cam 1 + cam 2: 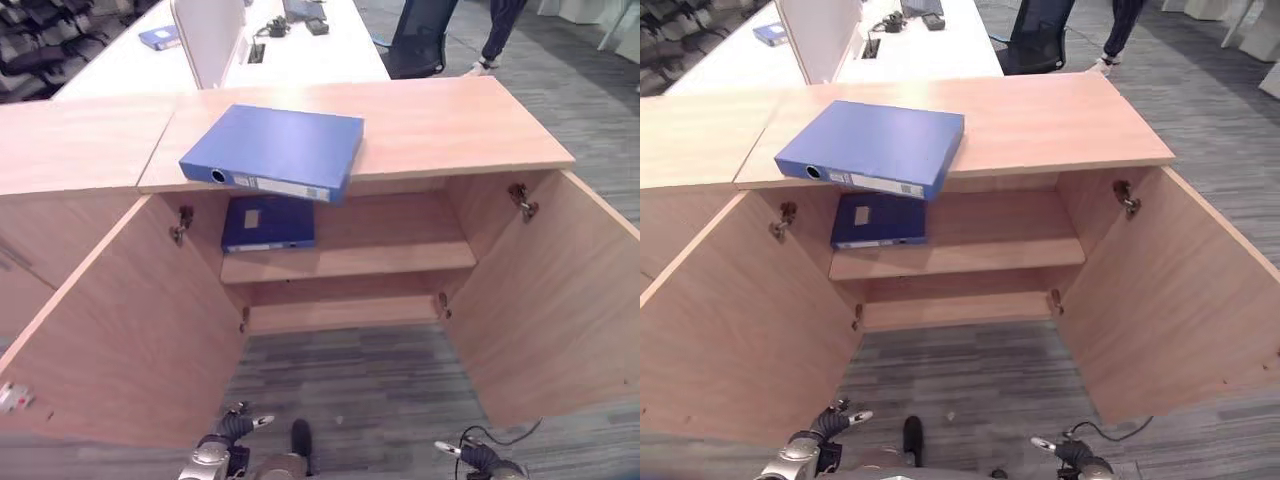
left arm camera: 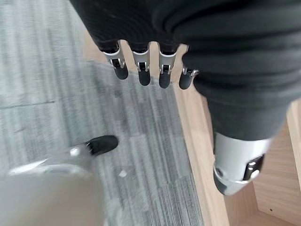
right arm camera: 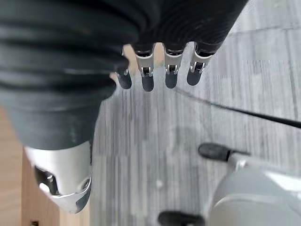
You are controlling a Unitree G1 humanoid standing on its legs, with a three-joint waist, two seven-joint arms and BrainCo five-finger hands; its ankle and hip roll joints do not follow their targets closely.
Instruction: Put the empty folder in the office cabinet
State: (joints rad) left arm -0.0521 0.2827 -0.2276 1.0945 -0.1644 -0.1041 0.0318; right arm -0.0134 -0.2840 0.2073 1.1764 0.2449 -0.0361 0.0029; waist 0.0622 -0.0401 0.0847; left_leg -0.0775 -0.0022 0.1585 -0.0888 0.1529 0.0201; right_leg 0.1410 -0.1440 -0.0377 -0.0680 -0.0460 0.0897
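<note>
The blue folder (image 1: 275,152) lies flat on the cabinet top (image 1: 450,125), well beyond both sets of fingers. It is probably light, stiff and smooth, best grasped by its overhanging spine. Left hand (image 2: 146,70) and right hand (image 3: 160,75) hang low, fingers relaxed, empty.

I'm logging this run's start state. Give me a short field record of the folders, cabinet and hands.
folder on top: blue folder lying flat on the cabinet top, one corner past the front edge
folder inside: second blue folder on the upper shelf, left side
cabinet doors: both open
left hand: low, open, holding nothing
right hand: low, open, holding nothing
</note>
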